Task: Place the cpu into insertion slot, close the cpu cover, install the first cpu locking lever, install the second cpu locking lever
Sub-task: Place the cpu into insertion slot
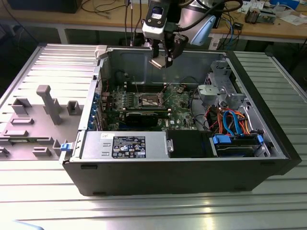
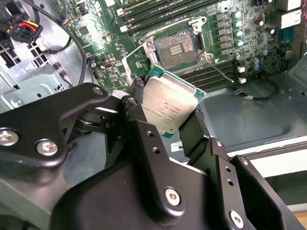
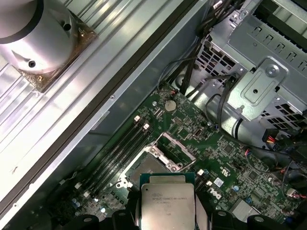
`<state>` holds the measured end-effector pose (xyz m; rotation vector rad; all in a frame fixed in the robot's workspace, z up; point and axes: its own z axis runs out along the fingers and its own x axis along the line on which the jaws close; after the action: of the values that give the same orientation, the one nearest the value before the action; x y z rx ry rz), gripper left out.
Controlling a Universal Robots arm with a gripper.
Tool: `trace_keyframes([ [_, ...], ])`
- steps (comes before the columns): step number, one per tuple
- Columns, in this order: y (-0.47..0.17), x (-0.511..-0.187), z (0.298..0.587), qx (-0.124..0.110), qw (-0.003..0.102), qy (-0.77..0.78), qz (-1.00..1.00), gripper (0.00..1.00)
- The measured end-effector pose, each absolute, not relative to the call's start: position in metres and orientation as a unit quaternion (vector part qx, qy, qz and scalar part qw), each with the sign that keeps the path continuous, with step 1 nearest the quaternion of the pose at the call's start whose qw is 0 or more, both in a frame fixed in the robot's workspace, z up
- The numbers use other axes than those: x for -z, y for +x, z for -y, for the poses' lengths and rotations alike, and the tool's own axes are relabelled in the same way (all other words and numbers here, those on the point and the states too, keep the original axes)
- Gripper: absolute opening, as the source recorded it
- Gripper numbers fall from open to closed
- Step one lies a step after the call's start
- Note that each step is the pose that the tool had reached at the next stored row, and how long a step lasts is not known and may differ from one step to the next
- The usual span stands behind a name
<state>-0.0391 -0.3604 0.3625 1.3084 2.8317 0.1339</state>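
The cpu (image 2: 169,106) (image 3: 168,207), a flat square chip with a silver-grey top, is pinched by its edges between my gripper's (image 2: 169,100) (image 3: 168,211) black fingers (image 2: 196,129). It hangs well above the green circuit board. In the exterior view my gripper (image 1: 162,61) is over the open computer case, above and slightly behind the insertion slot (image 1: 149,99). The insertion slot (image 2: 176,46) (image 3: 149,166) lies bare, its pin field exposed. The cpu cover (image 2: 138,61) (image 3: 176,149) stands swung up at one side of it. A thin locking lever (image 2: 218,69) sticks out beside the slot.
The case walls (image 1: 103,62) rise around the board. A power supply (image 1: 124,143) sits in front, a metal drive cage (image 1: 223,91) with coloured cables (image 1: 230,120) at the exterior view's right. Memory slots (image 2: 158,12) and a long black card (image 1: 144,117) flank the slot. A grey fixture (image 1: 45,103) stands outside the case.
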Motion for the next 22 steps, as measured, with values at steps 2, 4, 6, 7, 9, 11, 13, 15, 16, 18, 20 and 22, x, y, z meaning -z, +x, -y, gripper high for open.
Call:
trace_keyframes([
  [2,-0.0392,-0.3615,0.3604,-0.043,0.01,0.429,-0.902,0.54],
  [4,-0.0392,-0.3607,0.3604,-0.043,0.01,0.436,-0.899,0.54],
  [6,-0.0392,-0.3588,0.3604,-0.042,0.011,0.453,-0.89,0.54],
  [7,-0.0392,-0.3582,0.3604,-0.042,0.012,0.46,-0.887,0.54],
  [9,-0.0392,-0.3577,0.3604,-0.042,0.012,0.467,-0.883,0.54],
  [11,-0.0392,-0.3577,0.3604,-0.042,0.012,0.469,-0.882,0.54],
  [13,-0.0392,-0.3576,0.3604,-0.042,0.012,0.469,-0.882,0.54],
  [15,-0.0392,-0.3576,0.3604,-0.042,0.012,0.469,-0.882,0.54],
  [16,-0.0392,-0.3576,0.3604,-0.042,0.012,0.469,-0.882,0.54],
  [18,-0.0392,-0.3576,0.3604,-0.042,0.012,0.469,-0.882,0.54],
  [20,-0.0392,-0.3576,0.3604,-0.042,0.012,0.471,-0.881,0.54],
  [22,-0.0392,-0.3573,0.3604,-0.042,0.012,0.478,-0.877,0.54],
])
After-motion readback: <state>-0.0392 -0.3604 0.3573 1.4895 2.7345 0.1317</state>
